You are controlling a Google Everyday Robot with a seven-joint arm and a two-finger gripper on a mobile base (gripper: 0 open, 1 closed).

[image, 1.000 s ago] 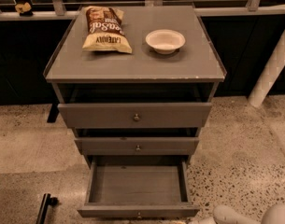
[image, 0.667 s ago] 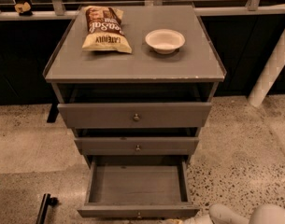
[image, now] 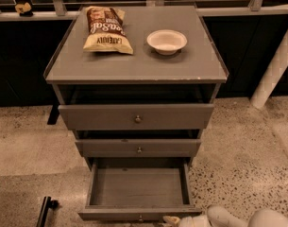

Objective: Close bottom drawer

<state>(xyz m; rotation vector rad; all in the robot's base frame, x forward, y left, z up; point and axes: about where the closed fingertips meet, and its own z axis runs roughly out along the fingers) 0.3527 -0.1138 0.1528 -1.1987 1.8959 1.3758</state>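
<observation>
The bottom drawer [image: 136, 188] is pulled out, and the gripper [image: 174, 220] is low down by its front right corner. I cannot tell if it is spread or pressed together. A chip bag [image: 105, 30] and a white bowl [image: 166, 40] sit on the grey cabinet [image: 134, 70], which stands on a speckled floor [image: 247, 145].

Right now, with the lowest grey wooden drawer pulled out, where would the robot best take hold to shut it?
Probably the low plain front of the bottom grey wooden drawer, at its small round metal knob, coming from the front: the drawer juts towards the camera, so a straight push should send it in. The gripper sits by that front's right end.
</observation>
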